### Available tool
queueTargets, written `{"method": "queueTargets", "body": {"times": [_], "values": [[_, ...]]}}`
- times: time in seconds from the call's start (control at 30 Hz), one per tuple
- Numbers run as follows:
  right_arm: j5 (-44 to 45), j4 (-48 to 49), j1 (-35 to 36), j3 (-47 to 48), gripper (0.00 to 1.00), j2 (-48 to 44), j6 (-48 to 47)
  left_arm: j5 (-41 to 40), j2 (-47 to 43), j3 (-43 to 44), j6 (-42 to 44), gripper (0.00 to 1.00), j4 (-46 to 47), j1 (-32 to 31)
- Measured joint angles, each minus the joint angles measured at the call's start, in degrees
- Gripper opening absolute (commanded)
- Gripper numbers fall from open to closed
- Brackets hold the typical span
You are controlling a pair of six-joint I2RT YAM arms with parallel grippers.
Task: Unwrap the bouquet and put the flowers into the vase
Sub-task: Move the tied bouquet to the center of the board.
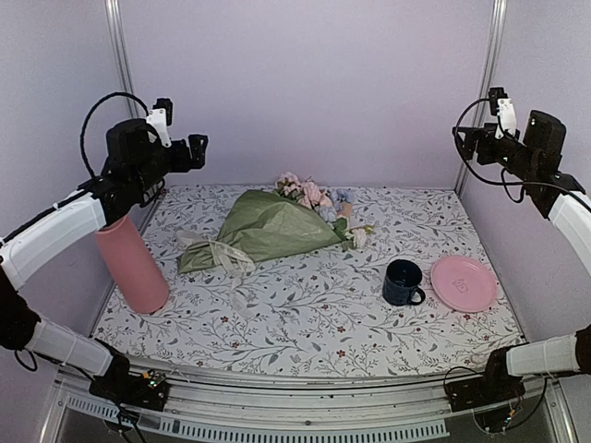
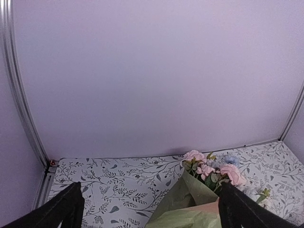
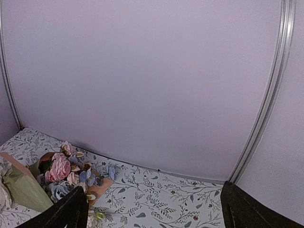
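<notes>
Vase [image 1: 132,266] upright; bouquet [image 1: 266,228] blooms [image 1: 310,194] point back-right.

**Table: 4 things on leaf-print top**

Table [image 1: 305,318] top is white w/ grey leaf & twig print and small red buds. Bouquet [image 1: 268,226] lies on its side, centre-back. Its flowers [image 1: 312,194] point back-right, and the ribbon [image 1: 220,254] end points front-left. Vase [image 1: 132,263] stands at left edge, near the ribbon end. Mug [image 1: 403,281] sits front-right, handle toward front-right. Plate [image 1: 464,282] is just beside it, on the right.
</notes>
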Motion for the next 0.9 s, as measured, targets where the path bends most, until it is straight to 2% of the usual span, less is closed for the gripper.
{"method": "queueTargets", "body": {"times": [0.3,0.43,0.6,0.83,0.9], "values": [[-7.54,0.87,-1.53,-8.96,0.99,3.80,-0.57,3.39,0.50,-2.05,-0.83,0.82,-3.89,2.73],[-12.83,1.27,-2.08,-13.38,0.99,4.76,-2.03,5.44,2.45,-2.03,-0.44,0.81,-7.48,3.02],[-20.02,1.75,-2.56,-18.38,0.99,5.14,-3.91,5.51,5.84,-1.57,0.26,0.74,-12.79,2.86],[-28.37,1.97,-2.84,-20.35,0.95,7.17,-6.64,4.96,14.64,3.65,-1.55,0.56,-20.33,2.05],[-30.10,1.99,-2.89,-20.35,0.94,7.72,-7.54,4.02,17.77,6.40,-2.67,0.48,-22.32,1.70]]}}
